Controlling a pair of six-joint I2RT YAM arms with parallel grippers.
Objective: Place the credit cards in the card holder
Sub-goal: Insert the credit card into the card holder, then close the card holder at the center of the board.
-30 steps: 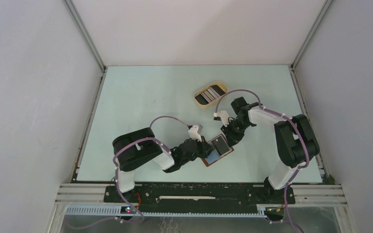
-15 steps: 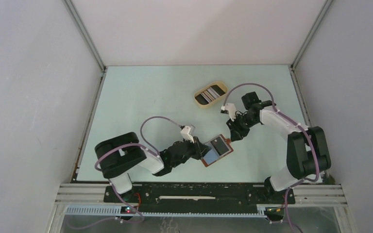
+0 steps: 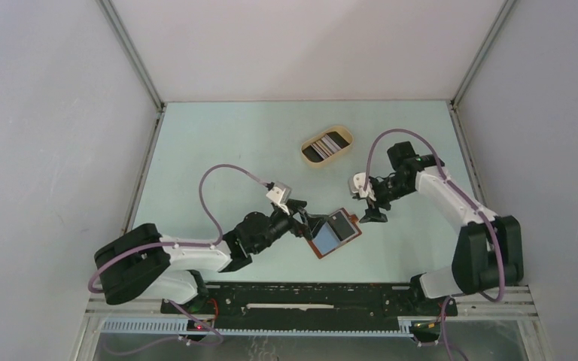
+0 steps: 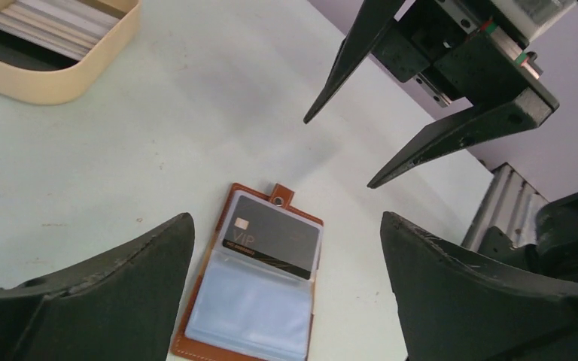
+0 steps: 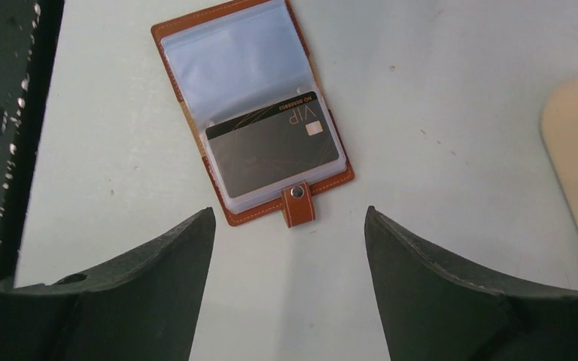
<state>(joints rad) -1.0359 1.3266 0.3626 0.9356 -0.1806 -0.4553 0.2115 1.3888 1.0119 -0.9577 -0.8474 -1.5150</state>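
Since one black card (image 4: 275,237) is seen seated in a clear pocket of the card holder (image 4: 252,316), which lies open and flat on the table (image 3: 218,150), the task is judged partly done. The pocket beside it appears empty, and more credit cards (image 3: 327,143) are stacked in the beige tray (image 3: 308,156), not yet transferred.

On the left, the left gripper (image 3: 305,222) is noted spread wide with nothing held; the holder lies just beyond its fingertips. On the right, the right gripper (image 3: 373,205) is likewise spread wide and empty, near the holder's tab end but apart from it.
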